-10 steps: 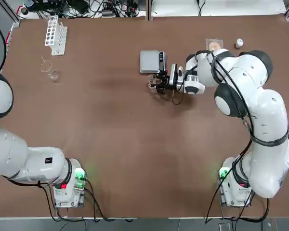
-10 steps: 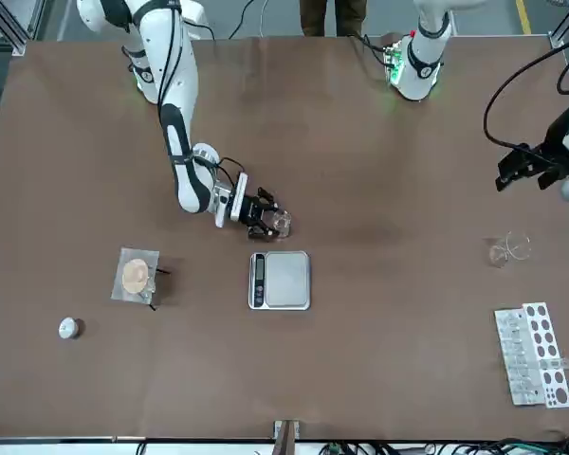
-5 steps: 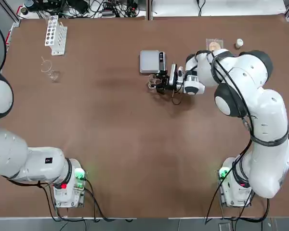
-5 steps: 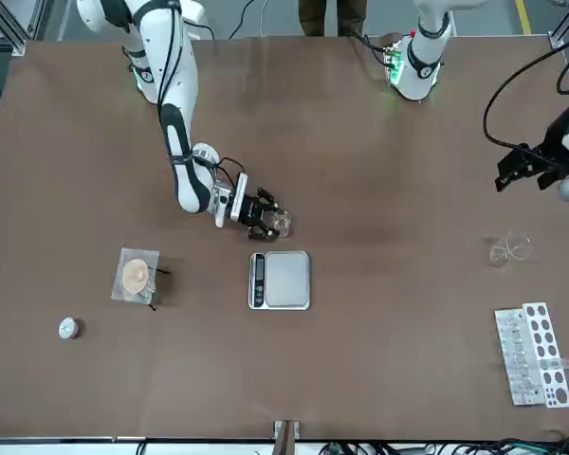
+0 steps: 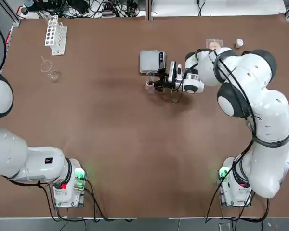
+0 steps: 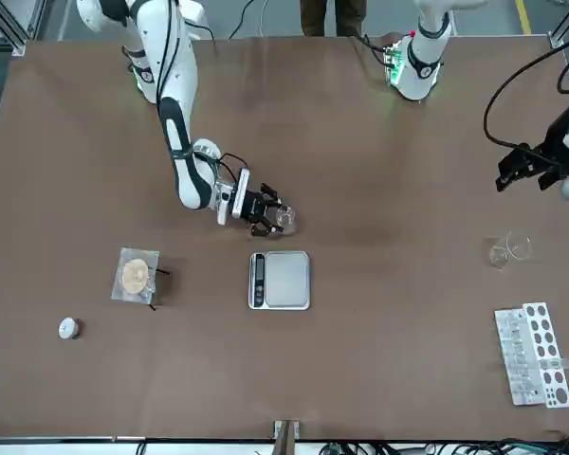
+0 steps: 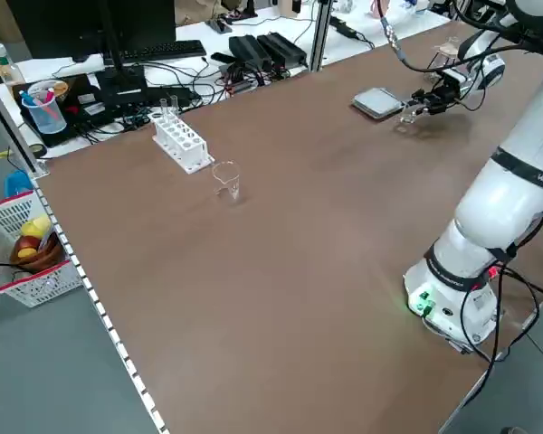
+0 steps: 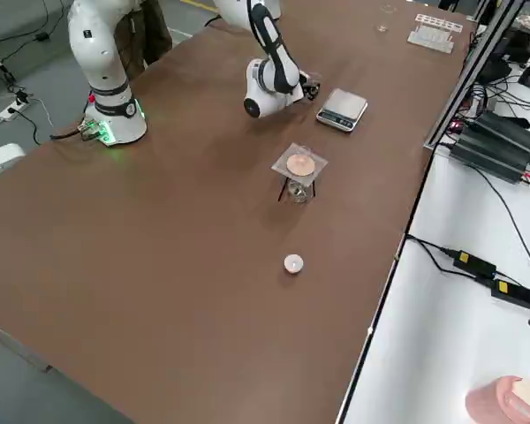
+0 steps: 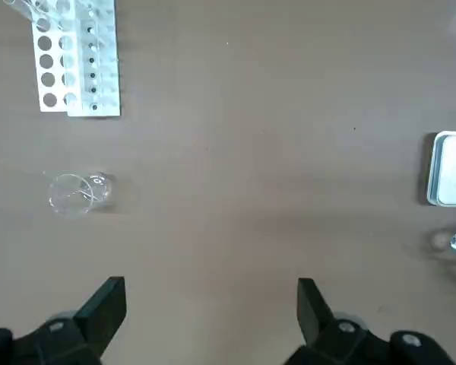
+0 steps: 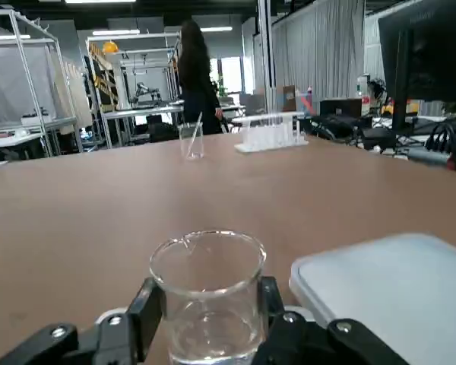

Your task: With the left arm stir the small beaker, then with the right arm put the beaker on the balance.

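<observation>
The small beaker (image 10: 213, 304) is upright between the fingertips of the right gripper (image 10: 205, 312), which grasp it from both sides (clear glass, so the wrist view shows it best). Both are just beside the balance (image 6: 280, 281), on its side nearer the robot. The beaker is not on the pan.

Farther out, toward the robot's left, the left gripper (image 9: 211, 312) is over the table (image 5: 125, 125), its fingers released and wide apart with nothing between them. Near it a larger glass beaker (image 10: 191, 142) stands on the table with a thin rod leaning inside, and beyond that is the white test-tube rack (image 5: 56, 36).
</observation>
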`<state>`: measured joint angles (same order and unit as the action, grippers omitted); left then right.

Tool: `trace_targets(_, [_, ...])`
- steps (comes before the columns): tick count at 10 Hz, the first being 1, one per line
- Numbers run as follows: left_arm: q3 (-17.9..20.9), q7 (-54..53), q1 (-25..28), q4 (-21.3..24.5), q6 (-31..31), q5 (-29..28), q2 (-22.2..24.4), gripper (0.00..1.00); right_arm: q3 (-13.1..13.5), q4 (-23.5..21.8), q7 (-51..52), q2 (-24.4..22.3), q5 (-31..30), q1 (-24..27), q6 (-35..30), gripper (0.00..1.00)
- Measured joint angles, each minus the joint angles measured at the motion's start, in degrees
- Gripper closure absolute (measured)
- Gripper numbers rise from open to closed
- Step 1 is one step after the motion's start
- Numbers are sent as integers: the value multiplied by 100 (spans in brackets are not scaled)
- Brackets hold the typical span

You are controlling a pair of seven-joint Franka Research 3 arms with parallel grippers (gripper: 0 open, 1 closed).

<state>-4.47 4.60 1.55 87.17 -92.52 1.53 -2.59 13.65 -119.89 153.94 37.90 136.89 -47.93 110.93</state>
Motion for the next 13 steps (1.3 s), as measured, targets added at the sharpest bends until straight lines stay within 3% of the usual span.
trace_targets(5, [-1,-3,-1,-6,-28,0,0,0,71,54,-421,-324,2,75,63,43])
trace_targets(13, [1,-3,3,-6,-32,0,0,0,102,932,-632,-91,2,383,826,43])
